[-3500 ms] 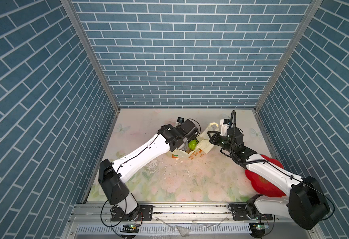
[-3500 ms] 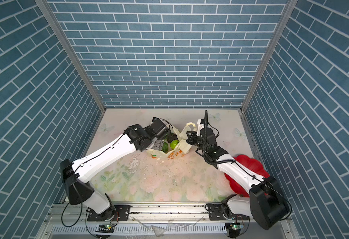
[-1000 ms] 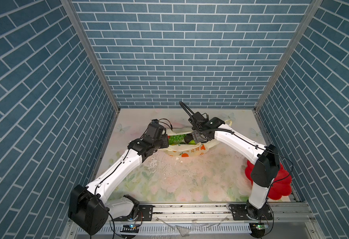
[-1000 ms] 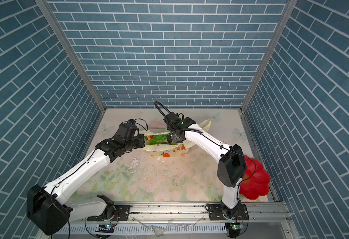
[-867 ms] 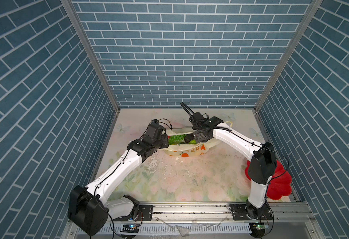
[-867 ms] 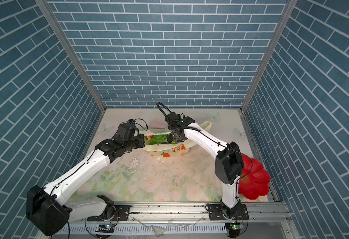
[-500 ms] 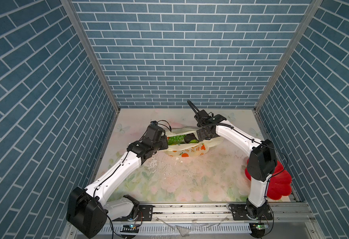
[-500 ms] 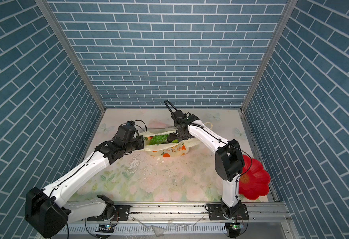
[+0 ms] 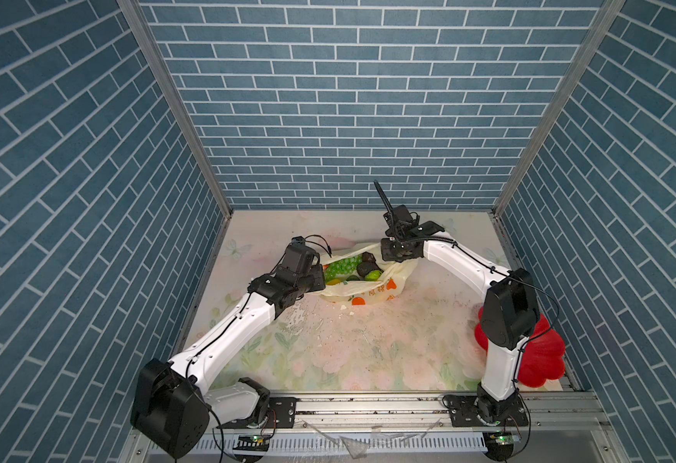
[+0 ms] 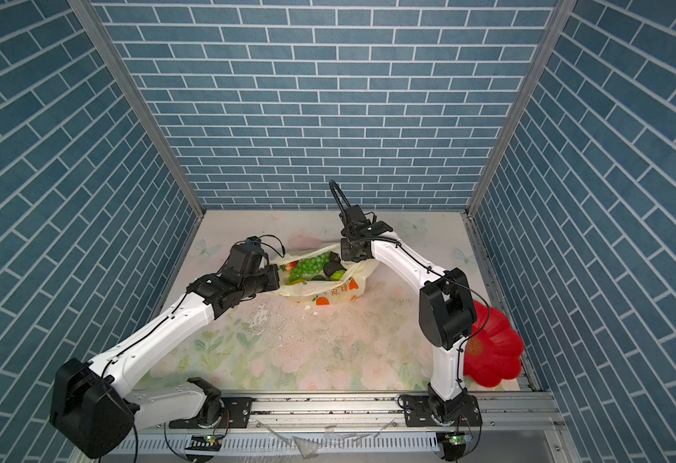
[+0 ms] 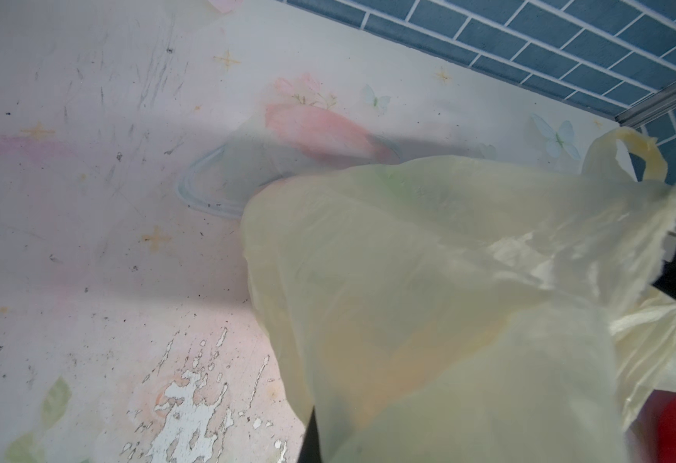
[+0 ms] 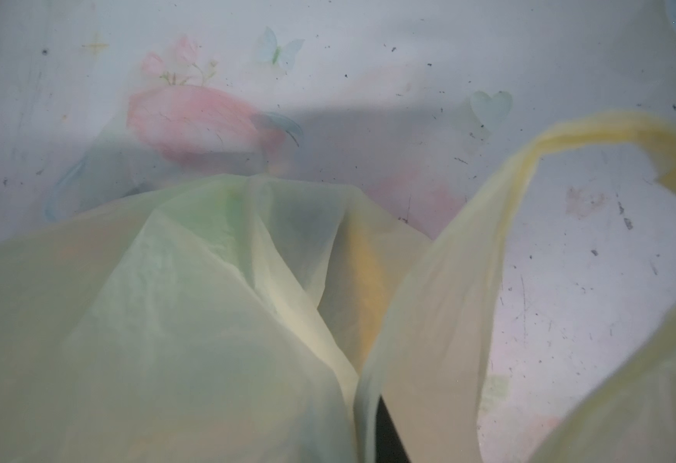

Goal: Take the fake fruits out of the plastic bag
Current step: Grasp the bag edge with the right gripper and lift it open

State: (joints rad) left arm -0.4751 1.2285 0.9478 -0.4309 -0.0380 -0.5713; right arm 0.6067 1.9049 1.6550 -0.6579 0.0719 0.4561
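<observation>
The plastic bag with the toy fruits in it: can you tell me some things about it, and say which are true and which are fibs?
1. The green grape bunch lies out on the table. False: it is inside the plastic bag.
2. A dark brown bumpy fruit sits in the bag beside the grapes. True.
3. The left pincer and the right pincer each pinch one end of the bag. True.
4. The red flower-shaped plate stands by the back wall. False: it is at the front, beside the right arm.
</observation>
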